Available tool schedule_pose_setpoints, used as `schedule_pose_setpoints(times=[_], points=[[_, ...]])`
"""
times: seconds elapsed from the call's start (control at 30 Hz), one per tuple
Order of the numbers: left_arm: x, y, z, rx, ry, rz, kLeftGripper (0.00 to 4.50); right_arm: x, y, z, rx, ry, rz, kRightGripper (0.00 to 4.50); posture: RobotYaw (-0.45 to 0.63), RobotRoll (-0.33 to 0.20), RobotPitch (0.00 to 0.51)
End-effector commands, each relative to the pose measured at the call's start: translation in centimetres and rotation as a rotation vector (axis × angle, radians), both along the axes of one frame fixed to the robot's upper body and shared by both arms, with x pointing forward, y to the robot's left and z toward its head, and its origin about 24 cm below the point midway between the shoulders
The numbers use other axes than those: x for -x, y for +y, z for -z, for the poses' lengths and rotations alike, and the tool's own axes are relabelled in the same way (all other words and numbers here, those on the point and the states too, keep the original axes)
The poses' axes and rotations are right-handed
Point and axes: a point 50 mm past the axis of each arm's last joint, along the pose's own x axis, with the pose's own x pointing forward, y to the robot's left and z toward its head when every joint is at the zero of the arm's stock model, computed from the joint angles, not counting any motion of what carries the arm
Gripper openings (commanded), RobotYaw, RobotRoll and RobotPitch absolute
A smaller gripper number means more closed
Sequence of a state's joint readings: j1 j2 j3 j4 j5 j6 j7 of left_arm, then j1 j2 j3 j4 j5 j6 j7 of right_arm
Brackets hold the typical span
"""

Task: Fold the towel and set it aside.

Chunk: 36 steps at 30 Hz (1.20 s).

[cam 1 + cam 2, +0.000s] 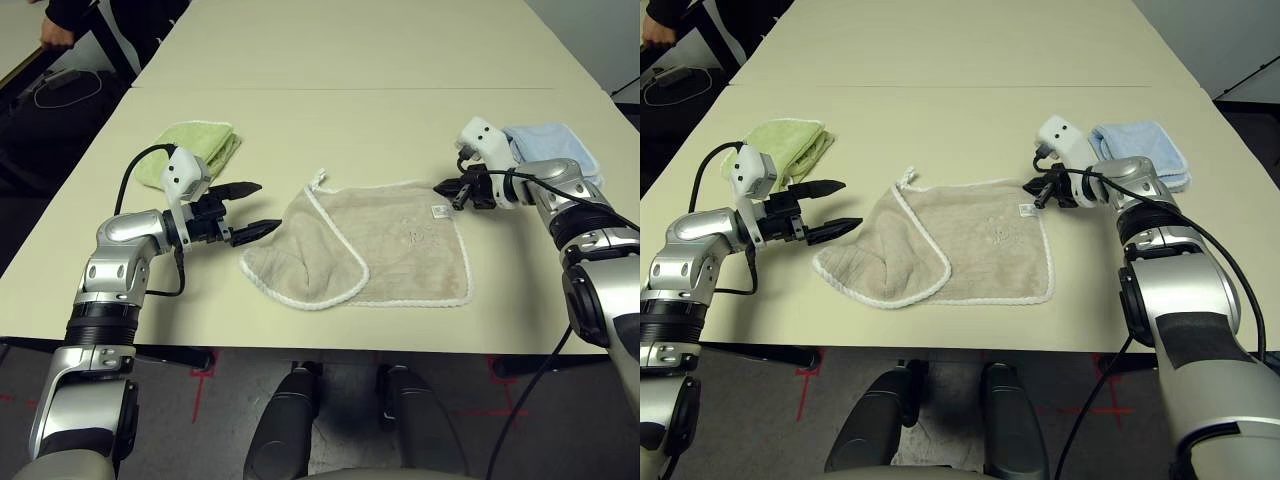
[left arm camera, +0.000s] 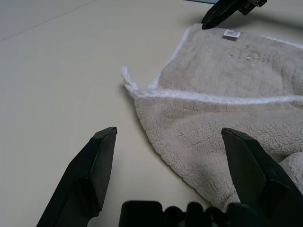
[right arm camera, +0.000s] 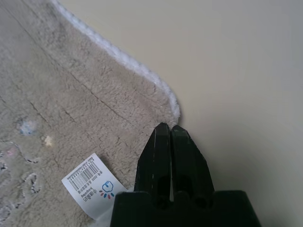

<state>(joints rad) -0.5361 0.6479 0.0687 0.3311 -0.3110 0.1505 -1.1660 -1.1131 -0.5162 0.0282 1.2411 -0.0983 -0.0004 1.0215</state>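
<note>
The towel (image 1: pixel 410 245) lies mid-table, its left part folded over unevenly. The right gripper (image 3: pixel 171 126) is closed at the far right corner by the tag (image 3: pixel 93 184), apparently pinching it; the left gripper (image 1: pixel 272 208) gapes wide, empty, beside the towel. Best to secure the left corner too, then lift both evenly.

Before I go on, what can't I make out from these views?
- Whether the black right gripper pinches the beige terry towel: its closed fingers cover the contact, right wrist view.
- Fine print on the white tag: too small, right wrist view.
- Part of the light blue cloth: behind the right arm, left eye view.
</note>
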Motion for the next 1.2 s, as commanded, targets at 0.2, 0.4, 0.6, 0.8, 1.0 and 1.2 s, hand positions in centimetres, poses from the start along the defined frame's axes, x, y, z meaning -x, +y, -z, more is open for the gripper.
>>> schedule_pose_setpoints(times=[0.2, 0.4, 0.6, 0.8, 1.0, 1.2], points=[[0.0, -0.5, 0.3, -0.011, 0.012, 0.023, 4.50, 0.3, 0.0, -0.8, -0.211, -0.100, -0.032, 0.04, 0.04, 0.000, 0.174], [-0.2, -0.7, 0.3, -0.010, 0.013, 0.032, 4.50, 0.4, -0.4, -1.1, -0.181, -0.150, -0.047, 0.04, 0.04, 0.000, 0.171], [-0.3, -0.8, 0.1, -0.025, 0.011, 0.039, 4.50, 0.5, -0.7, -1.5, -0.026, -0.256, -0.069, 0.04, 0.04, 0.000, 0.166], [-0.5, -0.8, 0.2, -0.025, 0.016, 0.031, 4.50, -0.1, -0.1, -4.2, 0.009, -0.488, -0.027, 0.04, 0.02, 0.000, 0.159], [-0.7, -1.1, 0.5, -0.010, 0.023, 0.023, 4.50, -0.8, 2.0, -8.9, -0.098, -0.745, 0.014, 0.04, 0.02, 0.000, 0.157], [-0.8, -1.3, 0.7, 0.003, 0.026, 0.015, 4.50, -0.7, 3.5, -13.5, -0.253, -0.959, 0.077, 0.04, 0.03, 0.000, 0.156]])
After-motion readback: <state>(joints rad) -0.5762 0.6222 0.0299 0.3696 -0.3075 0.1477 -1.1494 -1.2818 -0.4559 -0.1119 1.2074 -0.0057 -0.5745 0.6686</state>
